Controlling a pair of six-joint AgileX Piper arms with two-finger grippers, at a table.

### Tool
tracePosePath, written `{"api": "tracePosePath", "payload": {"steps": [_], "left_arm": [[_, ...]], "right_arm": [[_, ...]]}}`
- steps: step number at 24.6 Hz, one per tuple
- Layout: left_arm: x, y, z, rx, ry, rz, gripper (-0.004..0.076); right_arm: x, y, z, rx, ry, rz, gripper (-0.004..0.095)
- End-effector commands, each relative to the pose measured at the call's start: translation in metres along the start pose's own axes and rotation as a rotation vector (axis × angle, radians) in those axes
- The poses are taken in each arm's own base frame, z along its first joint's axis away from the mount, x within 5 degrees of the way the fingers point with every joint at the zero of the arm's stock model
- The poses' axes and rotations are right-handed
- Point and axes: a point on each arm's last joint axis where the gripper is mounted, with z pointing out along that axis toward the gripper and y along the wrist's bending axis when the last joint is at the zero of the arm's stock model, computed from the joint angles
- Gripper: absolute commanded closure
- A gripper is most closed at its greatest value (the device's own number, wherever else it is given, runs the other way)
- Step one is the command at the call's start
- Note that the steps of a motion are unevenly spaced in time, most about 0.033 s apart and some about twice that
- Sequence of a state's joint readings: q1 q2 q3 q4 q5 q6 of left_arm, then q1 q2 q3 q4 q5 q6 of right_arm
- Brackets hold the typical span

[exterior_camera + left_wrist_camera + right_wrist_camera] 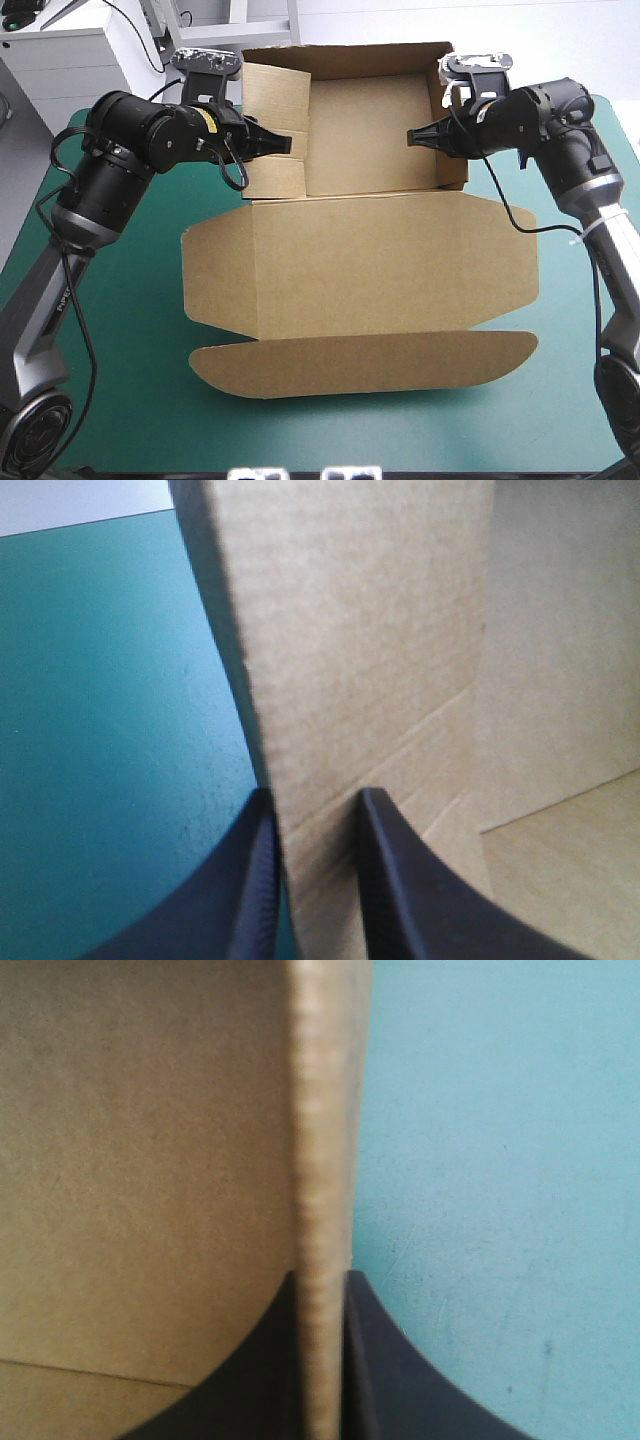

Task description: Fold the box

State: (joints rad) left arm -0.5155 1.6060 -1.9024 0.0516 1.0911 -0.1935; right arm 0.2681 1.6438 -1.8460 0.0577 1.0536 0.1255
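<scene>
The brown box [370, 260] is held up over the middle of the table as an open tray, its walls raised at the far end. Its lid and front flap [360, 365] extend toward the near edge. My left gripper [278, 144] pinches the tray's left wall; in the left wrist view that wall [340, 660] stands between the black fingers [315, 825]. My right gripper [415, 136] is shut on the right wall, whose board edge [322, 1140] runs straight out from between the fingers [322, 1295].
The teal-green cover [120, 330] shows in strips to the left, right and front of the box. Both arms reach in over the table's far corners. The flat lid reaches close to the near edge.
</scene>
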Motion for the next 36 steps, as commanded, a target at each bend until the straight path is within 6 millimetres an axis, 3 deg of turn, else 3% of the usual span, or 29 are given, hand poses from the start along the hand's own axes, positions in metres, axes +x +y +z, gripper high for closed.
{"api": "tracePosePath", "payload": {"steps": [1, 10, 16, 19, 23, 24, 30, 36], "left_arm": [[-0.012, 0.002, -0.023, -0.003, -0.121, 0.019, 0.0731], [-0.013, 0.001, -0.023, -0.001, -0.138, 0.041, 0.0732], [-0.006, 0.001, 0.005, -0.020, -0.028, 0.079, 0.0732], [0.001, 0.001, 0.038, -0.033, 0.072, 0.093, 0.0731], [0.010, 0.002, 0.067, -0.018, 0.174, 0.081, 0.0731], [0.011, 0.004, 0.071, 0.003, 0.188, 0.055, 0.0719], [0.011, 0.027, 0.075, 0.119, 0.234, -0.104, 0.0430], [0.011, 0.032, 0.079, 0.107, 0.234, -0.113, 0.0408]], "right_arm": [[-0.012, 0.012, -0.034, -0.101, -0.146, 0.016, 0.0926], [-0.011, 0.012, -0.034, -0.096, -0.130, -0.013, 0.0926], [-0.005, 0.010, -0.028, -0.074, -0.059, -0.054, 0.0926], [0.007, 0.005, -0.001, -0.036, 0.113, -0.074, 0.0926], [0.013, 0.007, 0.035, -0.082, 0.205, -0.052, 0.0926], [0.013, 0.009, 0.038, -0.097, 0.205, -0.046, 0.0926], [0.011, 0.010, 0.041, -0.112, 0.188, -0.044, 0.0926], [0.008, 0.015, 0.041, -0.162, 0.147, -0.026, 0.0927]]}}
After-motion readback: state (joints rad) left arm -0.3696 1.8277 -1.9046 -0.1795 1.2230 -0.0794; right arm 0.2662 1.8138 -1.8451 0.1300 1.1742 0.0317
